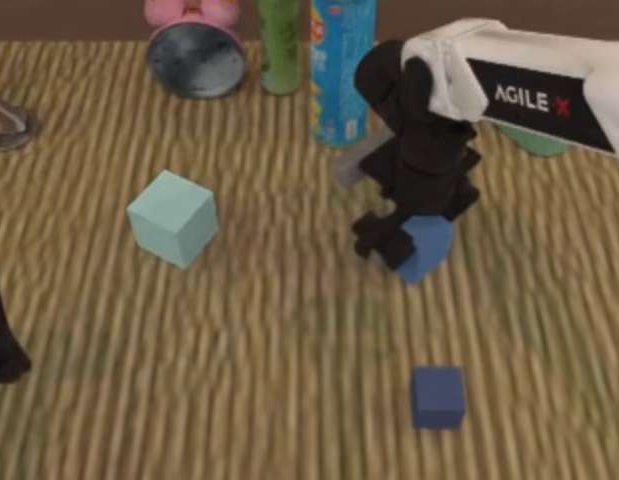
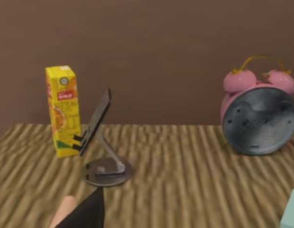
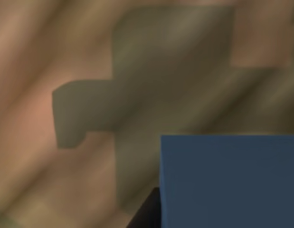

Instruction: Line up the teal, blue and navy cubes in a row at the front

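Seen from above, our right gripper [image 1: 402, 243] reaches in from the top view's right edge on a white AgileX arm and sits over the blue cube [image 1: 427, 247], right of the table's centre. Its black fingers appear closed around that cube, whose lower right corner pokes out beneath them. We see the teal cube [image 1: 173, 217] resting on the woven table [image 1: 289, 350] well apart on the left, and the navy cube [image 1: 437, 396] lying alone toward the front, below the blue one. Along the back edge stand a pink alarm clock [image 1: 195, 48], a green cylinder [image 1: 281, 45] and a tall blue printed can [image 1: 341, 68]. Our left arm is only a dark shape at the left edge, parked, and we cannot tell how its claw stands.

From our left wrist, we look across the table at a yellow juice carton [image 2: 64, 110], an empty phone stand [image 2: 101, 147] with a tilted dark plate just beside it, and the pink alarm clock [image 2: 258, 114] farther off. A pale teal corner [image 2: 291, 213] shows at the picture's edge.

From our right wrist, the blue cube [image 3: 230, 180] fills one corner very close to the lens, with a dark shadow [image 3: 137, 95] cast on the table beyond it.
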